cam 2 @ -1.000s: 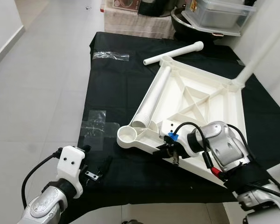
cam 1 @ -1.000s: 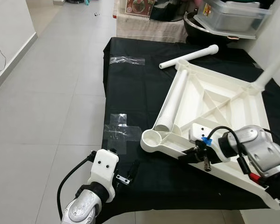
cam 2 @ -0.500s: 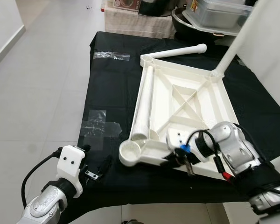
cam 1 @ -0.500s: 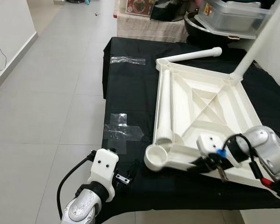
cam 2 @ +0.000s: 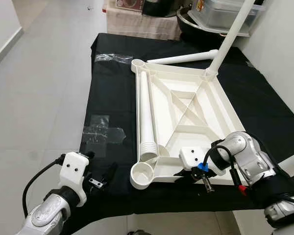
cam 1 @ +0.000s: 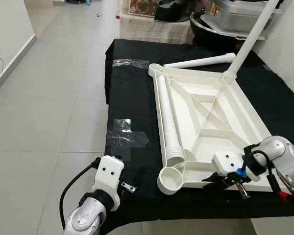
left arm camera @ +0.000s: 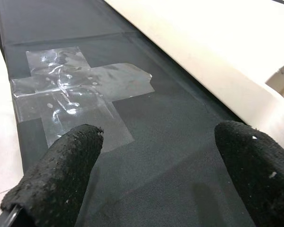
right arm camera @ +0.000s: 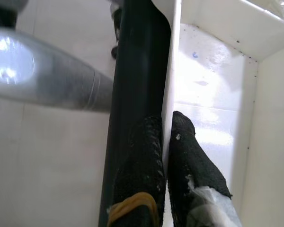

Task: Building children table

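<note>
Pinching tabletop (cam 1: pixel 220 112) rim: right gripper (right arm camera: pixel 164 142) | left gripper (left arm camera: pixel 156 175) wide, over tape (left arm camera: pixel 80 94)

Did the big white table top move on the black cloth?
Yes. The table top swung round; its near corner slid toward the cloth's front edge, past the tape cross.

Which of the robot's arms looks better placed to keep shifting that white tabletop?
The right. Its gripper is shut on the near rim of the upturned tabletop. The left gripper hovers open over the black cloth, beside the clear tape, holding nothing.
</note>
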